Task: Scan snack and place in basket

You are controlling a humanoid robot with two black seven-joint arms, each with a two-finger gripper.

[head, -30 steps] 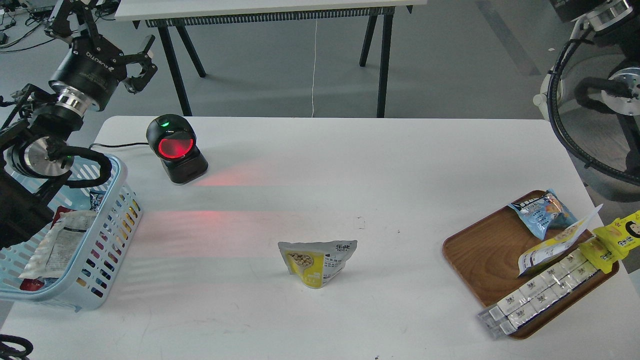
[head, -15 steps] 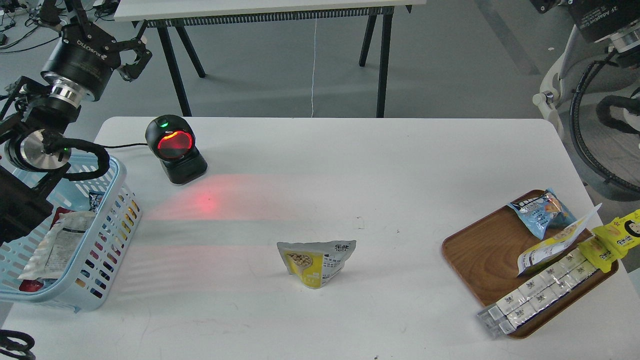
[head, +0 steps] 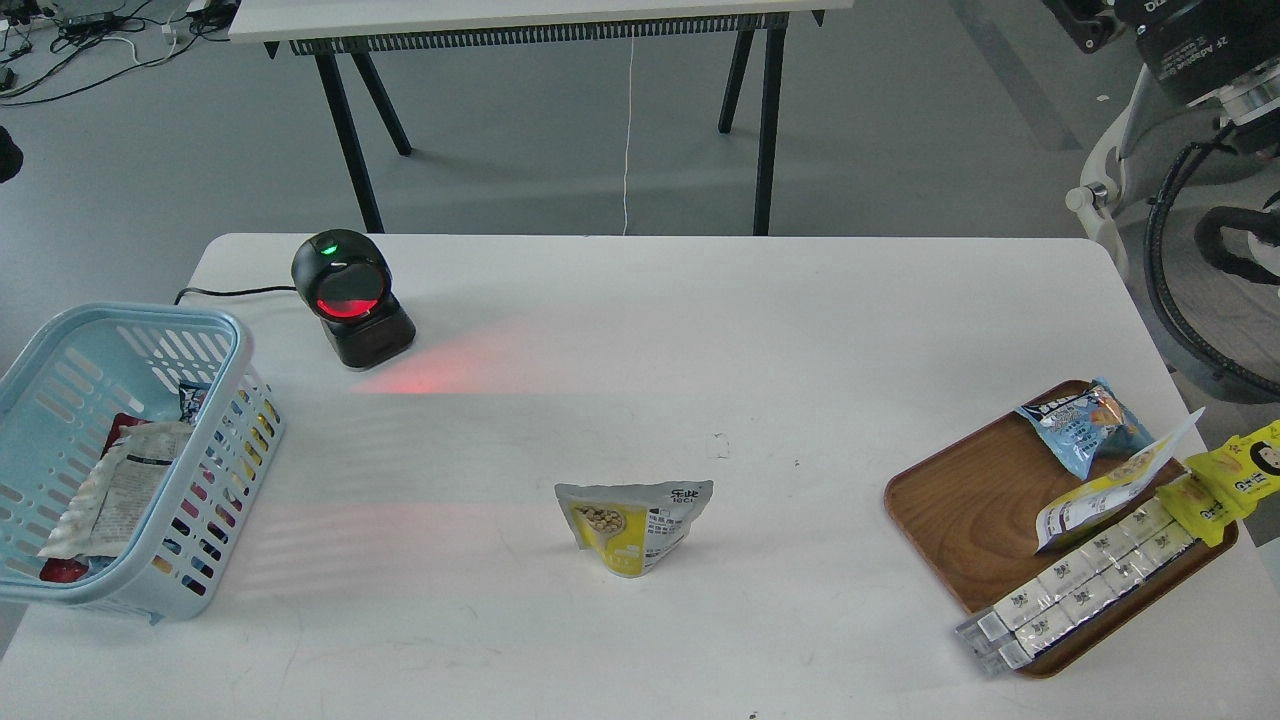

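The snack (head: pixel 632 524), a small pouch with a yellow lower part picturing beans and a silvery top, stands alone on the white table near its middle front. The light blue basket (head: pixel 226 335) sits at the table's left edge and holds a few packets. The black scanner (head: pixel 348 295) with its red window stands at the back left and casts red light on the table. Of my right arm the gripper's body (head: pixel 1190 45), the wrist and part of the arm with its cables show, at the top right corner, far from the snack; its fingers are cut off by the frame. My left gripper is out of view.
A brown wooden tray (head: pixel 960 500) at the right front holds a blue snack bag (head: pixel 1085 420), a long yellow-and-white pouch (head: pixel 1110 490) and white packet strips (head: pixel 1085 585). A yellow packet (head: pixel 1235 475) overhangs the tray. The scanner's cable (head: pixel 235 292) runs left.
My left arm has lifted away from above the basket and gone out of view to the upper left. My right arm has shifted at the top right. The snack has not moved.
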